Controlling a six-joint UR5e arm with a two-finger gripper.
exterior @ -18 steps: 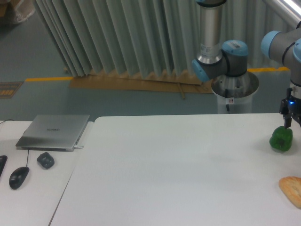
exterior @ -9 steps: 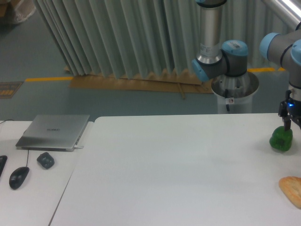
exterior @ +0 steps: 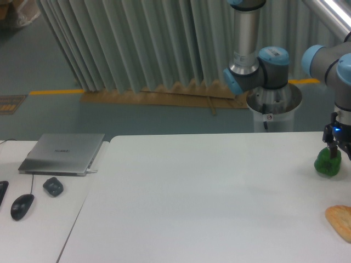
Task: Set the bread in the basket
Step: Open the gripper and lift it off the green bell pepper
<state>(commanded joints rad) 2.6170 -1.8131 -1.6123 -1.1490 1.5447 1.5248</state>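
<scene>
bread lying at near right table edge, partly cut off | gripper set on green pepper farther back | jaw state cannot be told

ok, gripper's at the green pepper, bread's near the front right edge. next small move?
Probably shift the gripper off the green pepper and toward the camera, over the bread. The bread lies untouched at the table's right edge, partly cut off; no basket is in view.

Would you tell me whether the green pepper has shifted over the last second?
No. The green pepper has stayed in the same spot on the table, with the hand over it.
</scene>
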